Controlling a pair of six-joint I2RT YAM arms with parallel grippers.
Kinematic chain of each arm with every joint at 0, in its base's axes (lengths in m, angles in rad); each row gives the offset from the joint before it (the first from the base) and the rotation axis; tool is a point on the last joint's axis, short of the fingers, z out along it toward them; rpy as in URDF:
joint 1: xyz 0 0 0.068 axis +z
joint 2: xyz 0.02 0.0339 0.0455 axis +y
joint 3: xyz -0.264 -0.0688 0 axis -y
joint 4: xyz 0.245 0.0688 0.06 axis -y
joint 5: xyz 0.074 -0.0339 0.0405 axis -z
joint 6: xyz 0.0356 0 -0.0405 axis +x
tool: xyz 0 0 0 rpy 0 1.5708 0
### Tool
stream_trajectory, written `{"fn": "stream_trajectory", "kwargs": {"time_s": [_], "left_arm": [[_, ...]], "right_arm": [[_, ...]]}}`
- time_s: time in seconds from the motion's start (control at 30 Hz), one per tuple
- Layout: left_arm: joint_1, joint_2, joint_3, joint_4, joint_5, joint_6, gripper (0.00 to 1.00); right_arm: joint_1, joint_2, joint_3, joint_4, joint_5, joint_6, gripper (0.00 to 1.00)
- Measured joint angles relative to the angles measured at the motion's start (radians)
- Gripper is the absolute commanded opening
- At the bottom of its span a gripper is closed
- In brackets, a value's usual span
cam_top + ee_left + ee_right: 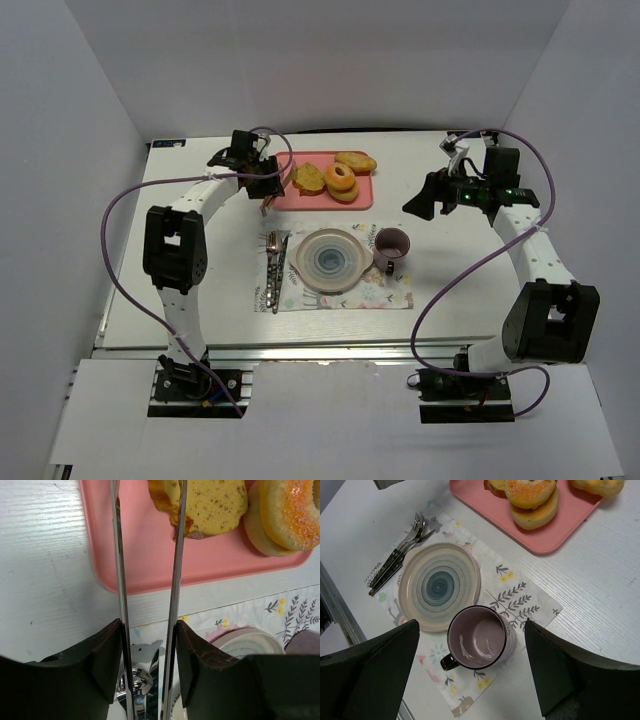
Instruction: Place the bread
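Left gripper (148,502): dark fingers holding a pair of long, thin metal tongs, the blades standing apart and clamping nothing. It hangs over the near-left part of the pink tray (145,560), and one blade crosses the browned edge of the bread (215,505). I cannot tell whether blade and crust touch.

Right gripper (475,672): broad dark fingers spread wide and empty, hovering above the mug (479,639).

Bread: one flat, roughly round toasted slice lying on the tray's left half, just beside the doughnut (290,510). Its face is golden-yellow, speckled and matt, and its rim is darker and rougher. It is likely light and fairly stiff, dry enough not to slip, but crumbly if pinched hard. The best hold looks to be across the exposed left edge, with the blades astride the crust, since the doughnut side is crowded. A flat piece gripped at one edge may droop or pivot.

Doughnut: a sugared ring, orange-gold, seemingly resting on a paler piece beneath.

Bun (597,486): a smooth golden oval at the tray's far end.

Tray: pink, shallow, with rounded corners and a smooth sheen.

Plate (439,586): round, cream rim, blue-grey concentric rings, glazed and bare.

Mug: mauve, dark handle, empty.

Cutlery (397,555): bright metal, dark handles, left of the plate.

Placemat (520,600): pale, with a floral print.

Table (200,290): white, faintly grained.
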Motion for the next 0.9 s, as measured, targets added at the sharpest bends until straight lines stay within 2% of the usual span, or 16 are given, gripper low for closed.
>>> {"fn": "stream_trajectory", "kwargs": {"time_s": [0.9], "left_arm": [[0.001,-0.02,-0.017,0.029,0.071,-0.028,0.53]], "right_arm": [[0.0,0.0,-0.015,0.006,-0.028,0.023,0.89]]}}
